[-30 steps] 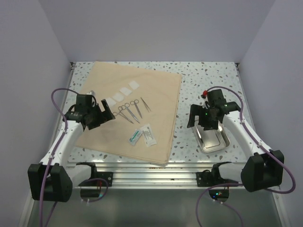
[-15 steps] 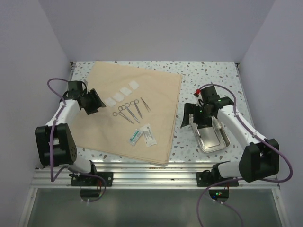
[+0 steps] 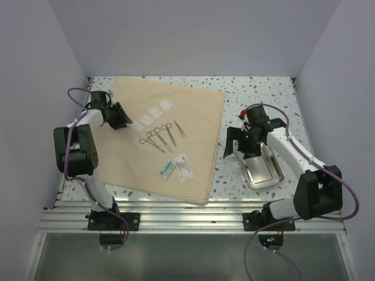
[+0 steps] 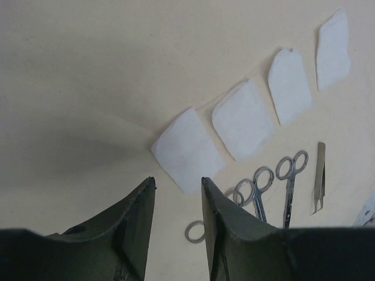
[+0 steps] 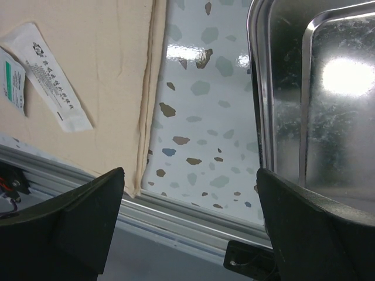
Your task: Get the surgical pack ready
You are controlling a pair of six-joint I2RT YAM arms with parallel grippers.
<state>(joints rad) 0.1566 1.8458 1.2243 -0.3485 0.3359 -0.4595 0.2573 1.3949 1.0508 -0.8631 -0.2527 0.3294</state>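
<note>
Right jaws wide above steel tray (image 5: 282,88)

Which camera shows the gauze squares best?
Left wrist: all four gauze squares lie close and sharp-edged. The top view shows them tiny on the cloth; the right wrist view shows none.

A robotics lab cell: plain walls (image 3: 187,35) enclose a speckled table (image 3: 258,93) and aluminium rail (image 3: 187,219).

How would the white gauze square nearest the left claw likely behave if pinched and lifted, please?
The thin white gauze square lies flat on the tan cloth sheet, so it is probably light and would droop floppily. Its uneven edges suggest soft fabric, likely to crumple if pushed.
</note>
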